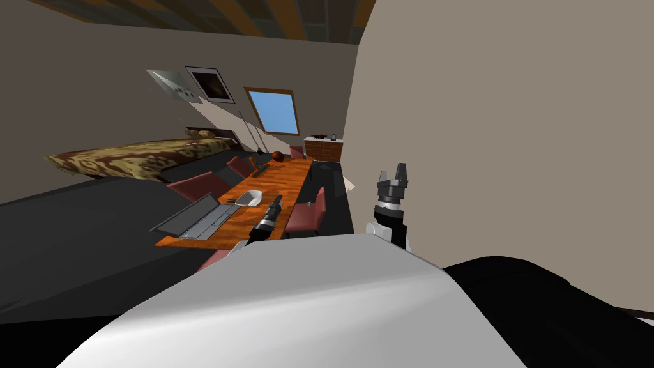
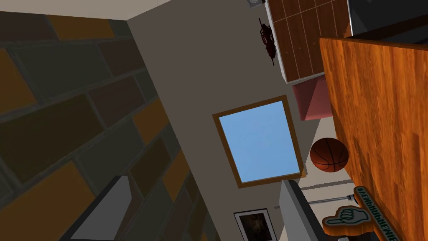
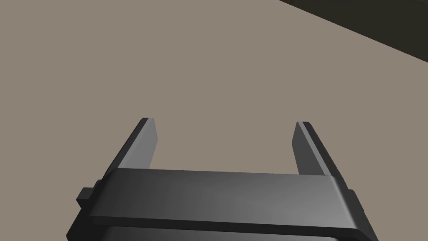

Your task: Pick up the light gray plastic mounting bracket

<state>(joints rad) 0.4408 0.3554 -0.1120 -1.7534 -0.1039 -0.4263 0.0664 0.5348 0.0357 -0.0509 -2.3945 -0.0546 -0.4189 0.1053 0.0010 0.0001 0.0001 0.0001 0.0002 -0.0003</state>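
Left end effector point(image 1: 276, 202) low and forward, right end effector point(image 1: 393, 171) raised upright, both spread open.

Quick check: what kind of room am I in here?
Probably a lived-in room of a house, part dining room, part bedroom: a long wooden table with red chairs, and a bed with a patterned cover nearby.

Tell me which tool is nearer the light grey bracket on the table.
Left. The left tool hangs over the table but still well short of the bracket; the right tool points up by the wall.
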